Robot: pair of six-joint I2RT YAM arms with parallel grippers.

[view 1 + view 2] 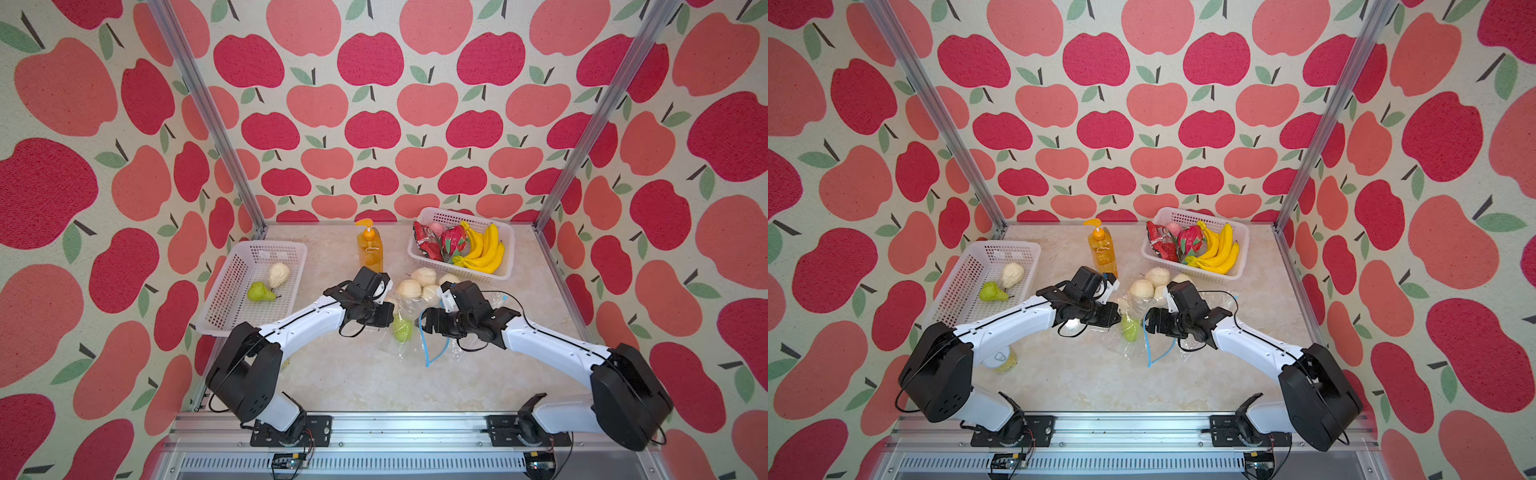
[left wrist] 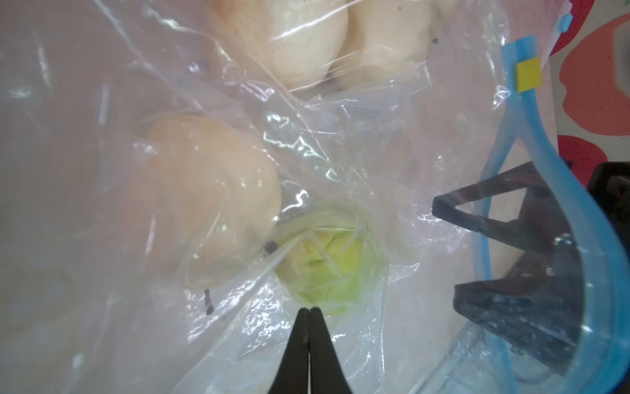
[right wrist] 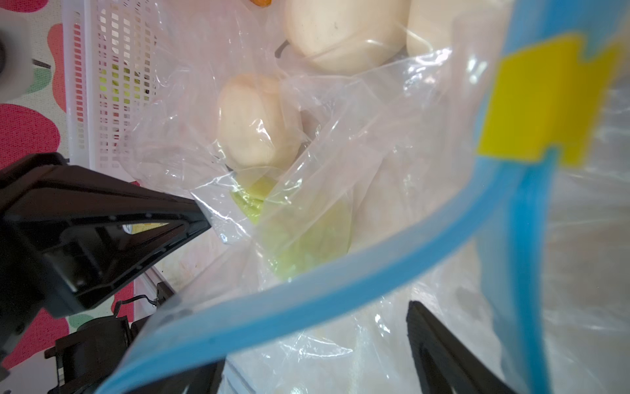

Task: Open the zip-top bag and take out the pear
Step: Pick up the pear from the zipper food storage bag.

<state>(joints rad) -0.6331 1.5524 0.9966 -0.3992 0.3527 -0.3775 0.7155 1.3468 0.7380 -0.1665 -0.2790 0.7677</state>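
Clear zip-top bag (image 2: 324, 143), yellow tab (image 2: 528, 75), pear (image 2: 327, 269) inside | left fingers (image 2: 296, 354) pinching film | right fingers (image 3: 433, 348) spread

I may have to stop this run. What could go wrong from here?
The left pincer grips only the thin bag; it might slip or tear.
The right pincer, open, sits at the zip and could snag it.
A pale fruit lies beside the pear; it could be grabbed instead.

Green pear (image 1: 1130, 328) lies inside the clear zip-top bag (image 1: 1138, 347) — blue zipper (image 1: 1147, 345) gaping open.
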